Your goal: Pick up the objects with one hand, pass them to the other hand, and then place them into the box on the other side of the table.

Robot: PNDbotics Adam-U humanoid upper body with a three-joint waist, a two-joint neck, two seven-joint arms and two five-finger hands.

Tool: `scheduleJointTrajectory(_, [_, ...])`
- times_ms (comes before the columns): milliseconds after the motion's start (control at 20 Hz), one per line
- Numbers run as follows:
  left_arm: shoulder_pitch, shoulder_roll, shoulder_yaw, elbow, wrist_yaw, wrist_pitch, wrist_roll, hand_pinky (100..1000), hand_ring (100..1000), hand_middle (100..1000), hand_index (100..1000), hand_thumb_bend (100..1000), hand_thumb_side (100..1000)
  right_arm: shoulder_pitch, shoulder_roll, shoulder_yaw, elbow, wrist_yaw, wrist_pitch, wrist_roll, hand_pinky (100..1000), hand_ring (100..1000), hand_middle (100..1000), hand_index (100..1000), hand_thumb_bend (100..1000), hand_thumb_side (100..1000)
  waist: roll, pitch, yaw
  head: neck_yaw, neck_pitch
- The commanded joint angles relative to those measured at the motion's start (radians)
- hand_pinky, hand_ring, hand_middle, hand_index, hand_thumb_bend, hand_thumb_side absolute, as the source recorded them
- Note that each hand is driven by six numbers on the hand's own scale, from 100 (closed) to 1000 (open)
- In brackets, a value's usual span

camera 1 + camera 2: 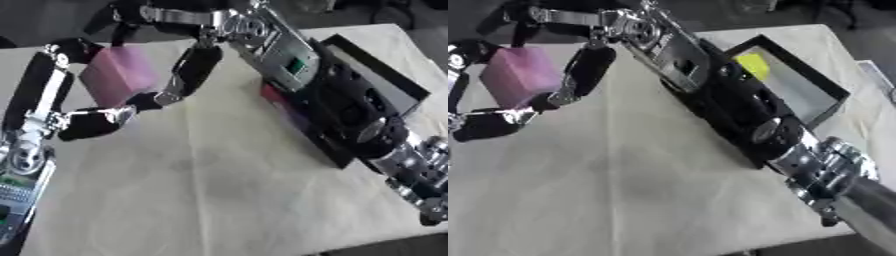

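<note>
1. Cream cloth covers the table; dark floor shows along the top edge.
2. At upper left, the left hand comes up from the lower left, its fingers curled round a pink block.
3. That block sits in the upper left of the frame, tilted, its sides roughly even.
4. Reaching in from the lower right, the right hand has its fingers bent about the block's right side.
5. At right, a black box lies beneath the right arm, something yellow inside it.
</note>
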State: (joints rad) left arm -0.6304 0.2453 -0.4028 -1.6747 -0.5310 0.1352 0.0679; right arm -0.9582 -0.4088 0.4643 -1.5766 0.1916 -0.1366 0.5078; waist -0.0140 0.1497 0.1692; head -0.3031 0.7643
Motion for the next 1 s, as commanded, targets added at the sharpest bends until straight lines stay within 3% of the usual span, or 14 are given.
scheduleJointTrajectory(50, [-0.008, 0.013, -0.001, -0.03, 0.006, -0.01, 0.006, 775, 592, 468, 522, 100, 137, -0.019, -0.002, -0.005, 0.013, 0.021, -0.013, -0.008, 877, 795, 907, 915, 459, 163, -0.006, -0.02, 0.002, -0.005, 0.006])
scheduleJointTrajectory(700, [0.002, 0.012, -0.008, -0.043, 0.027, -0.027, 0.018, 773, 588, 464, 523, 100, 141, -0.016, 0.009, -0.001, 0.052, 0.042, -0.035, -0.036, 874, 783, 857, 852, 442, 125, -0.008, -0.018, 0.005, -0.016, 0.006])
scheduleJointTrajectory(750, [0.003, 0.011, -0.008, -0.042, 0.028, -0.028, 0.019, 773, 589, 464, 524, 100, 141, -0.016, 0.01, -0.001, 0.053, 0.036, -0.033, -0.038, 873, 764, 791, 783, 423, 100, -0.008, -0.017, 0.005, -0.017, 0.006])
scheduleJointTrajectory(950, [0.004, 0.008, -0.008, -0.036, 0.027, -0.03, 0.018, 773, 589, 464, 525, 100, 143, -0.011, 0.008, 0.003, 0.05, -0.026, -0.014, -0.045, 869, 715, 650, 656, 375, 100, -0.008, -0.016, 0.005, -0.019, 0.006])
scheduleJointTrajectory(1000, [0.005, 0.007, -0.008, -0.035, 0.026, -0.03, 0.017, 773, 589, 464, 525, 100, 143, -0.011, 0.007, 0.004, 0.047, -0.039, -0.011, -0.041, 868, 707, 633, 641, 310, 100, -0.008, -0.016, 0.005, -0.02, 0.006])
